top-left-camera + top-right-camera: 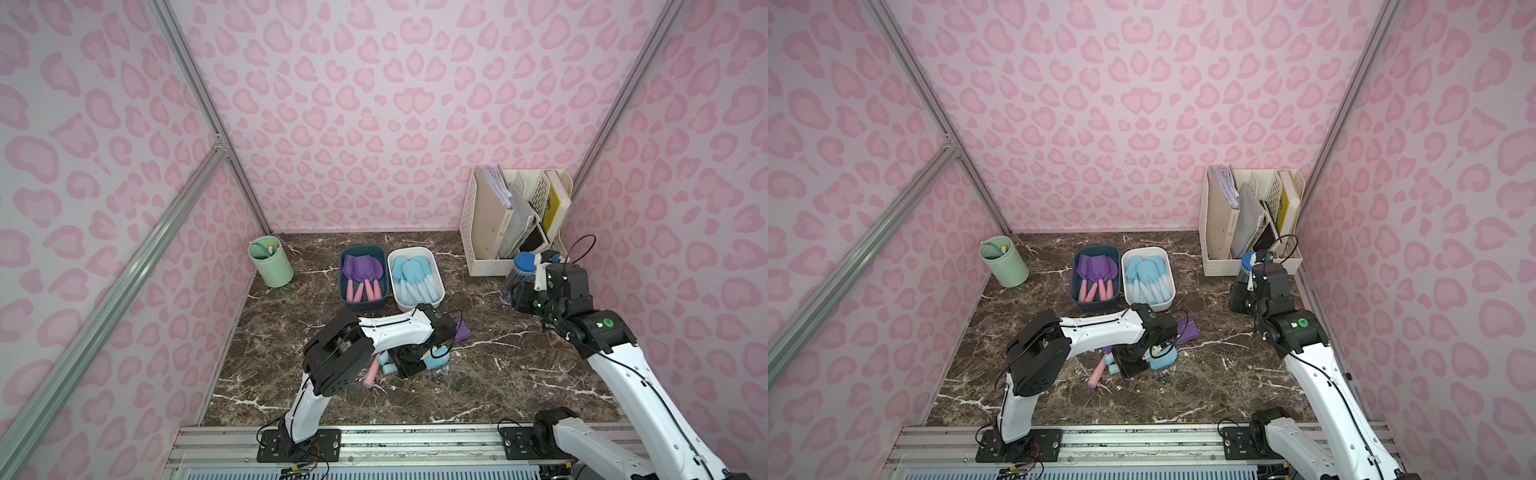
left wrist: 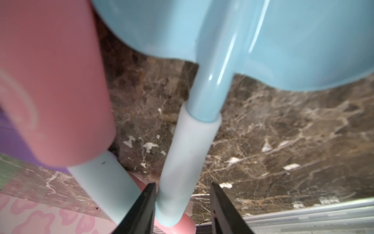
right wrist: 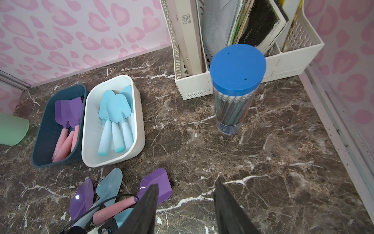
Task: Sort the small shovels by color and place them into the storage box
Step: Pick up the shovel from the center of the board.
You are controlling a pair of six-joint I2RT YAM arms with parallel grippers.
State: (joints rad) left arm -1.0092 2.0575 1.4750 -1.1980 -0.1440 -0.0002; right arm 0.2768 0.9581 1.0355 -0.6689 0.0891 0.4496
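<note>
Here, left gripper loosely straddles blue shovel; right gripper half-open, empty; binder logo illegible.

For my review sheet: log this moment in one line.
left gripper: open, astride light blue shovel handle | right gripper: open, empty | sorting: unfinished, loose shovels on table

Boxes side by side (shovels inside), loose shovels before them
</note>
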